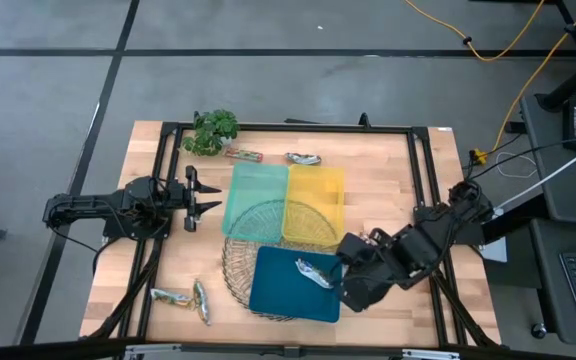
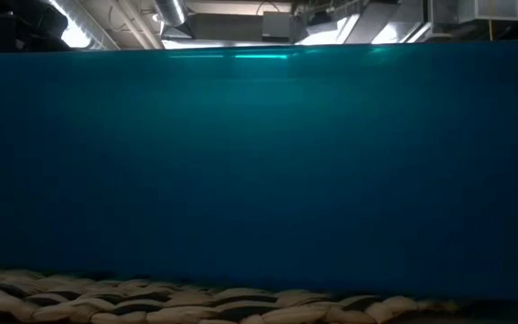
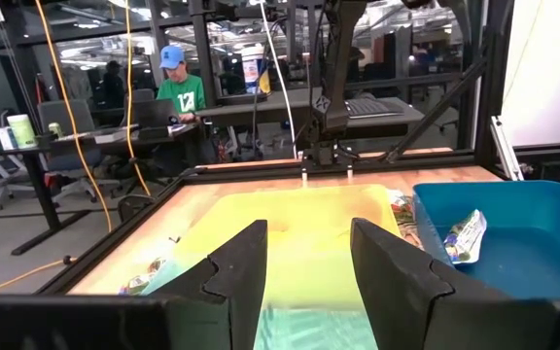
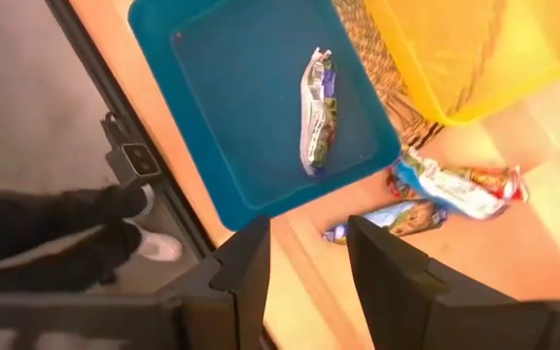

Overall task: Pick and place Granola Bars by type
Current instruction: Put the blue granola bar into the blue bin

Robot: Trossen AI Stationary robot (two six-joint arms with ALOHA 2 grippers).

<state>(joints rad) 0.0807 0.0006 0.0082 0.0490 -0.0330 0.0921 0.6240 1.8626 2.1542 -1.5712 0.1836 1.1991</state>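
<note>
Several foil-wrapped granola bars show. One silver-green bar point(image 1: 313, 272) point(image 4: 317, 112) lies in the blue tray point(image 1: 268, 295). Two bars point(image 4: 460, 185) point(image 4: 392, 219) lie on the wood beside that tray's right corner, close ahead of my right gripper point(image 4: 309, 282) point(image 1: 348, 292), which hovers open above the table. Two more bars point(image 1: 173, 297) point(image 1: 202, 300) lie near the near-left corner. A red-brown bar point(image 1: 245, 155) and a silver bar point(image 1: 303, 158) lie by the far edge. My left gripper point(image 1: 200, 195) point(image 3: 304, 282) waits open, left of the green tray point(image 1: 256, 195).
A yellow tray point(image 1: 315, 205) sits beside the green one, both over a wicker basket point(image 1: 243, 250). A small leafy plant point(image 1: 213, 130) stands at the far-left corner. A black frame point(image 1: 288, 128) rims the table. The blue tray's wall point(image 2: 259, 171) fills the low view. A person sits at a desk point(image 3: 178, 92) beyond.
</note>
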